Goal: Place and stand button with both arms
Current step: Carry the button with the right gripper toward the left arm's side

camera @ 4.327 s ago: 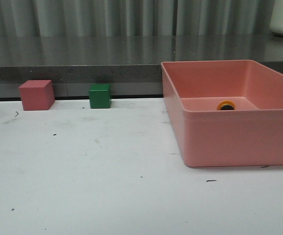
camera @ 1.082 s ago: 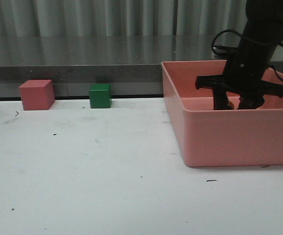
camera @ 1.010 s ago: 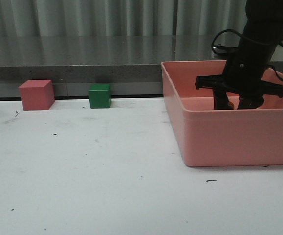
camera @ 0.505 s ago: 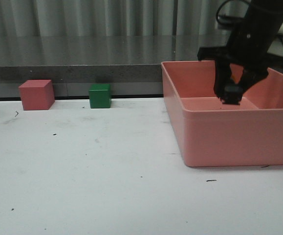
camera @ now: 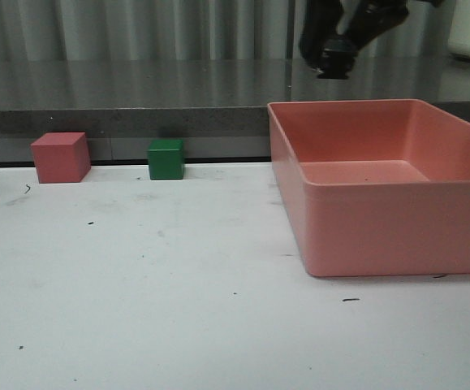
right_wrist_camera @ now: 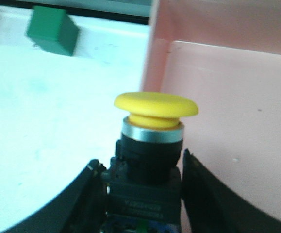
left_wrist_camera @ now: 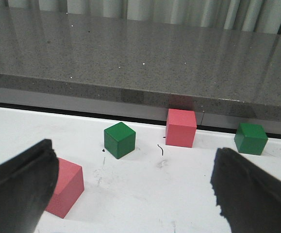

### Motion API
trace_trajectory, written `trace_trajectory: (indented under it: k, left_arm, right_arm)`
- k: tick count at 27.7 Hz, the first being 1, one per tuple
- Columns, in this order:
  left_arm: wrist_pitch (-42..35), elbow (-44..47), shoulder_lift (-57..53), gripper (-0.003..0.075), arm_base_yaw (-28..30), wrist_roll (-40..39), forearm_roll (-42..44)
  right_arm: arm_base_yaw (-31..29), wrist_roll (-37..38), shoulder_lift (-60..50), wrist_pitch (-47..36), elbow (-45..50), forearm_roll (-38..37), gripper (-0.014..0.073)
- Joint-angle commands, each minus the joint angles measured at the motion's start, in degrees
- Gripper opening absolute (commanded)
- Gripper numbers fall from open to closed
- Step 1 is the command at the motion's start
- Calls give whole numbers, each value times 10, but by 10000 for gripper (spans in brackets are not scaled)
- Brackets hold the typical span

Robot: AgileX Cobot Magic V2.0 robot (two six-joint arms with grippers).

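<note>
The button (right_wrist_camera: 152,145) has a yellow mushroom cap, a silver collar and a black body. My right gripper (right_wrist_camera: 142,191) is shut on its body, one finger pressed on each side. In the front view that gripper (camera: 336,58) hangs high above the back left corner of the pink bin (camera: 364,219), and the button itself is too dark to make out there. My left gripper (left_wrist_camera: 140,187) is open over bare white table with nothing between its fingers (left_wrist_camera: 21,182). It does not show in the front view.
Against the grey ledge stand a pink cube (camera: 60,157) and a green cube (camera: 166,158). The left wrist view shows two green cubes (left_wrist_camera: 119,140) (left_wrist_camera: 250,138) and two pink cubes (left_wrist_camera: 181,127) (left_wrist_camera: 65,187). The pink bin's floor (camera: 364,171) holds nothing visible.
My right gripper closed on the button inside the bin and rose out of it, moving up and slightly left. The bin now shows no button.
</note>
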Motion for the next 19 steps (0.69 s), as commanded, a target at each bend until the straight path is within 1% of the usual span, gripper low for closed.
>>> trace_trajectory:
  k: [1, 6, 10, 15, 19]
  left_arm:
    - [-40, -21, 6, 618, 1, -6, -4]
    - [-40, -21, 6, 618, 1, -6, -4]
    - [-40, -21, 6, 618, 1, -6, -4]
    - [-40, -21, 6, 618, 1, -6, -4]
    - [-40, -21, 6, 618, 1, -6, -4]
  right_arm:
    - [51, -9, -26, -26, -19, 0, 287]
    - [125, 0, 6, -37, -27, 0, 287]
    - [173, 33, 56, -25, -69, 0, 287]
    - [211, 52, 130, -1, -142, 0, 287]
    - [229, 64, 188, 32, -198, 2, 287]
